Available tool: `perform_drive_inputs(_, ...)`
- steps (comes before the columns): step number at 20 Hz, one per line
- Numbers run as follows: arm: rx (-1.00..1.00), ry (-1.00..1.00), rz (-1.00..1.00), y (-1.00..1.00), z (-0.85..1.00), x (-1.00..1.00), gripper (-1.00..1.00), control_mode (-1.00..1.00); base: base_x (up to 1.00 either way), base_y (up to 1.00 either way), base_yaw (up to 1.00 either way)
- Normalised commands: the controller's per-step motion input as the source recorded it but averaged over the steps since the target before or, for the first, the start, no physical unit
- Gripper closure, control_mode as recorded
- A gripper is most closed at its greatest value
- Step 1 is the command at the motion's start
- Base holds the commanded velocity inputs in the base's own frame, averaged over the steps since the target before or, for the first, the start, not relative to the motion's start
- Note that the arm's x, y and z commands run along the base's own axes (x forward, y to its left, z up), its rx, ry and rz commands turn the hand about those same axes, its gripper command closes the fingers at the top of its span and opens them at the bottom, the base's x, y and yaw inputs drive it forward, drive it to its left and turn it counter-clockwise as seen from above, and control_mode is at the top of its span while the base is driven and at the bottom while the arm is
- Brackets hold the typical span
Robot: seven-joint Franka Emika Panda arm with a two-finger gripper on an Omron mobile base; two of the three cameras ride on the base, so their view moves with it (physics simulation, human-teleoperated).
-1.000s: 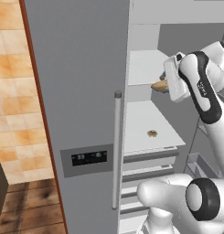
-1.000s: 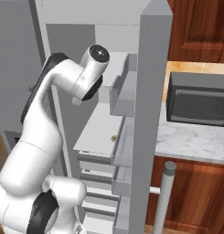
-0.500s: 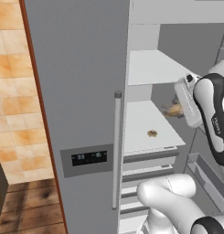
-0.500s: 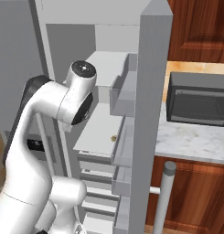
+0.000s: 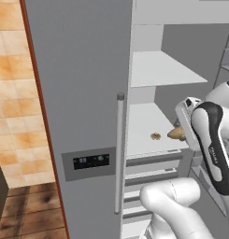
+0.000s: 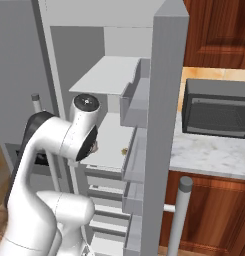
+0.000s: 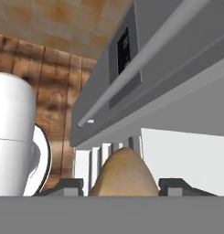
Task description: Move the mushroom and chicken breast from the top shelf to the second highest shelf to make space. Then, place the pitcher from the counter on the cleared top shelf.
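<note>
Hand view is showing the chicken breast (image 7: pixel 124 173) sitting between the two dark finger tips, so the gripper (image 7: pixel 124 185) is grasping it, the jaws clenched on its sides. Beyond the lump, the grey fridge door (image 7: pixel 177 59) with its long bar handle (image 7: pixel 150 59) is running diagonally across, and a pale shelf surface is lying just past the lump's right side.

Left base view is showing the gripper (image 5: pixel 181 133) holding the chicken breast (image 5: pixel 176 133) at the right front corner of the second highest shelf (image 5: pixel 146 126), the lump's tip projecting over the plate; whether it is touching the plate cannot be told. The mushroom (image 5: pixel 155 136) is resting on that same shelf, near the front rim, just left of the chicken breast and apart from it. The left and rear parts of the plate are lying bare, leaving open room there. The top shelf (image 5: pixel 165 70) above is lying bare across its whole visible surface, with a clear gap between it and the arm.

Right base view is showing the mushroom (image 6: pixel 124 150) close to the shelf's right edge, beside the door bins (image 6: pixel 136 100). The bench (image 6: pixel 214 152) is standing to the right of the fridge, carrying a dark microwave (image 6: pixel 216 108).
</note>
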Motion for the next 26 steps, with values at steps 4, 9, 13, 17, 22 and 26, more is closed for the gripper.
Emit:
perform_drive_inputs(4, 0.0, 0.0, 0.0, 0.0, -0.67, 0.18, 1.0, -1.0, 0.0, 0.0, 0.0)
perform_drive_inputs(9, 0.0, 0.0, 0.0, 0.0, -0.37, 0.41, 1.0, -1.0, 0.0, 0.0, 0.0)
perform_drive_inputs(13, 0.0, 0.0, 0.0, 0.0, -0.19, 0.53, 1.0, -1.0, 0.0, 0.0, 0.0)
perform_drive_inputs(17, 0.0, 0.0, 0.0, 0.0, -0.19, 0.54, 1.0, -1.0, 0.0, 0.0, 0.0)
perform_drive_inputs(22, 0.0, 0.0, 0.01, 0.0, -0.13, 0.5, 1.0, -1.0, 0.0, 0.0, 0.0)
perform_drive_inputs(26, 0.0, 0.0, 0.02, -0.02, -0.14, 0.48, 1.0, -1.0, 0.0, 0.0, 0.0)
